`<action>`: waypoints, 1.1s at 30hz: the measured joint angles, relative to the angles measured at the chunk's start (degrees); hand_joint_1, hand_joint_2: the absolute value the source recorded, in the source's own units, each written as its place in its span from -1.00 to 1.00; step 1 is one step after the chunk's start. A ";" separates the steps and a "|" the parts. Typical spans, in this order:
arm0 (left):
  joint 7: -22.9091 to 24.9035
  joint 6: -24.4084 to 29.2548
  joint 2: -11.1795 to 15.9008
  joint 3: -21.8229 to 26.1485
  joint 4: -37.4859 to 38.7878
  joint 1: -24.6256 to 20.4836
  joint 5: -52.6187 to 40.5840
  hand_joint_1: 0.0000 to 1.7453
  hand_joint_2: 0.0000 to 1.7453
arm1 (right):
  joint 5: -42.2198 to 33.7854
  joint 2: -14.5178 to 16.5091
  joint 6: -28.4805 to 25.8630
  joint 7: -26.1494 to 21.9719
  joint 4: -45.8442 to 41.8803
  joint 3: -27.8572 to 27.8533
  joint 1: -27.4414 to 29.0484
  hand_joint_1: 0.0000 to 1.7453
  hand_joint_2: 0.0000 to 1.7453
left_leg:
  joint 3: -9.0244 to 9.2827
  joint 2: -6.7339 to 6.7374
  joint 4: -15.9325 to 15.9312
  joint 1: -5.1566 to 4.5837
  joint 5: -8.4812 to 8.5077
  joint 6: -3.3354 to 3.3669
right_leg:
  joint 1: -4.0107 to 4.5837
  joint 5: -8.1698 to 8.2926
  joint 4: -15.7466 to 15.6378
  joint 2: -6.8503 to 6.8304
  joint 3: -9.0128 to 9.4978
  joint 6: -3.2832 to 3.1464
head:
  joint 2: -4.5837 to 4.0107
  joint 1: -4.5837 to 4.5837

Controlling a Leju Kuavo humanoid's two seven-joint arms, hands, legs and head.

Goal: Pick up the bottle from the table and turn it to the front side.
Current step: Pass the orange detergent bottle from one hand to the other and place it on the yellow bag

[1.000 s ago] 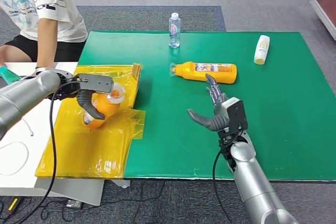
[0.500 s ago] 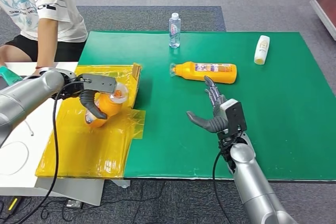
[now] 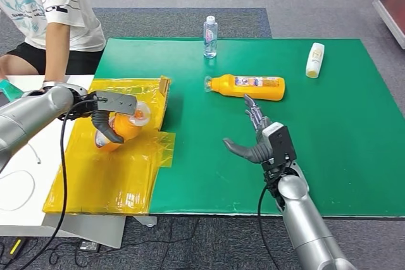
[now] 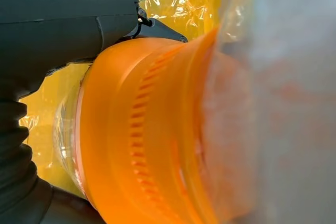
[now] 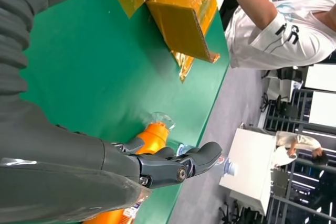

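Note:
My left hand (image 3: pixel 107 116) grips an orange bottle (image 3: pixel 127 125) with a clear cap, holding it just above the yellow plastic sheet (image 3: pixel 109 178). Up close the orange bottle (image 4: pixel 150 129) lies in the left hand (image 4: pixel 59 19), thumb and fingers wrapped round it. A long orange bottle (image 3: pixel 248 86) lies on its side on the green mat (image 3: pixel 334 156), clear cap pointing left. My right hand (image 3: pixel 260 142) hovers open a little nearer than that bottle, fingers spread and pointing at it. From the right wrist the right hand (image 5: pixel 118 156) reaches toward the orange bottle (image 5: pixel 152 136) without touching it.
A small water bottle (image 3: pixel 210 36) stands at the mat's far edge. A white bottle (image 3: pixel 315 59) lies at the far right. A person in a white shirt (image 3: pixel 47 4) sits at the far left beside a white table (image 3: pixel 19 175). A cardboard flap (image 3: pixel 164 85) stands at the yellow sheet's corner.
My left hand has shifted the orange bottle slightly left and tilted it. The right hand has dropped a little toward me, still spread.

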 joint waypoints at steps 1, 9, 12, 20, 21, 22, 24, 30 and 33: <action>-0.01 0.07 0.02 0.01 0.00 0.03 0.00 1.00 1.00 | 0.02 0.00 0.02 0.02 -0.02 0.04 0.00 -1.00 1.00 | 0.00 0.00 0.00 0.00 0.00 0.00 | 0.00 0.00 0.00 0.00 0.00 0.00 | 0.00 0.00; -1.12 1.18 0.46 0.16 0.00 0.38 -0.08 -1.00 1.00 | 0.09 0.00 0.02 0.08 -0.02 0.41 0.01 -1.00 1.00 | 0.00 0.00 0.00 0.00 0.05 -0.05 | 0.01 0.02 0.00 0.00 -0.01 -0.03 | 0.00 0.00; -1.50 1.69 0.78 0.56 0.00 0.62 -0.22 -1.00 1.00 | 0.13 0.00 0.01 0.11 -0.02 0.56 0.01 -1.00 1.00 | 0.00 0.00 0.00 0.01 0.06 -0.06 | 0.01 0.03 0.01 0.00 -0.02 -0.04 | 0.00 -0.01; -2.91 1.80 2.53 2.04 -0.11 1.49 -0.75 -1.00 1.00 | 0.27 0.00 -0.11 0.14 -0.02 0.93 0.00 -1.00 1.00 | 0.00 0.00 0.00 0.01 0.08 -0.05 | 0.01 0.03 0.01 0.00 -0.01 -0.05 | 0.00 0.00; -3.08 1.81 2.80 2.27 -0.18 1.60 -0.86 -1.00 1.00 | 0.30 0.00 -0.13 0.15 -0.02 0.97 0.00 -1.00 1.00 | 0.00 0.00 0.00 0.01 0.08 -0.05 | 0.01 0.03 0.01 0.00 -0.01 -0.05 | 0.00 0.00; -3.20 1.84 3.10 2.49 -0.27 1.69 -0.94 -1.00 1.00 | 0.32 0.00 -0.13 0.17 -0.02 1.00 -0.01 -1.00 1.00 | 0.00 0.00 0.00 0.01 0.08 -0.05 | 0.01 0.03 0.01 0.00 -0.02 -0.04 | 0.00 0.00; -3.29 1.87 3.48 2.71 -0.41 1.78 -1.00 -1.00 1.00 | 0.33 0.00 -0.14 0.20 -0.02 1.04 -0.01 -1.00 1.00 | 0.00 0.00 0.00 0.01 0.08 -0.05 | 0.01 0.03 0.01 -0.01 -0.02 -0.04 | 0.00 -0.01; -4.24 2.86 5.39 3.88 -1.91 2.53 -1.25 -1.00 1.00 | 0.41 0.00 -0.19 0.22 -0.02 1.42 -0.03 -1.00 1.00 | 0.00 0.00 0.00 0.01 0.09 -0.06 | 0.01 0.03 0.01 0.00 -0.02 -0.05 | 0.00 0.00; -6.45 7.80 6.23 6.18 -3.39 4.59 -1.77 -1.00 1.00 | 0.13 -0.01 -0.48 0.21 -0.06 1.43 0.14 -1.00 1.00 | 0.01 0.00 0.00 0.00 0.08 -0.05 | 0.00 0.03 0.01 0.00 -0.02 -0.04 | 0.00 0.00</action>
